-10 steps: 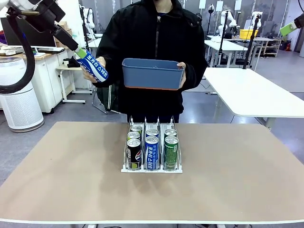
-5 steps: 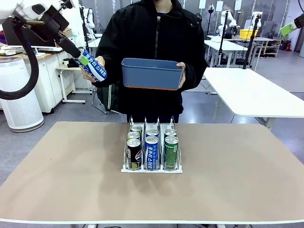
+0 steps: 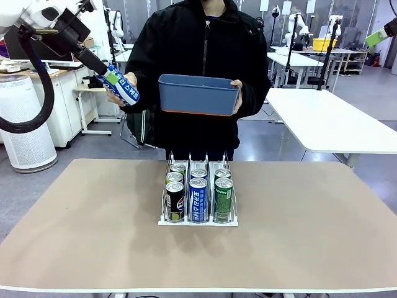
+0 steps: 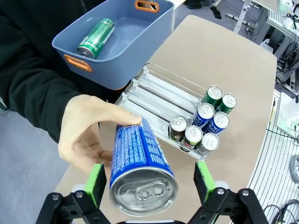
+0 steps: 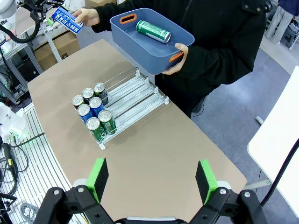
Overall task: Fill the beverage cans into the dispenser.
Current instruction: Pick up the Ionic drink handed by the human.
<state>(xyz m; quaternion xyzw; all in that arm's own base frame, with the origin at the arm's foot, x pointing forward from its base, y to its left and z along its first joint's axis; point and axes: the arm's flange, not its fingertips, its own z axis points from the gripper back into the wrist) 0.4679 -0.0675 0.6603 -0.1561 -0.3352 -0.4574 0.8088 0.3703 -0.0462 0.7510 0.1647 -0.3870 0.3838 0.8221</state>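
Observation:
A person's hand (image 4: 86, 135) holds a blue can with white lettering (image 4: 140, 172) out at chest height. My left gripper (image 4: 149, 182) stands open around its silver top, green pads either side; in the front view this gripper (image 3: 115, 81) is at the upper left, by the blue can (image 3: 124, 90). The white dispenser (image 3: 198, 218) sits mid-table with several cans at its front: black (image 3: 175, 200), blue (image 3: 198, 198) and green (image 3: 223, 197). My right gripper (image 5: 152, 177) hangs open high over the table's right side, holding nothing.
The person's other hand carries a blue bin (image 3: 198, 96) above the table's far edge; a green can (image 5: 154, 31) lies in it. The back halves of the dispenser lanes (image 4: 159, 93) are bare. Other tables and an air purifier (image 3: 25, 124) stand beyond the table.
My left arm has shifted slightly down and right along the blue can. The person's hands, the bin and the cans in the dispenser have stayed put.

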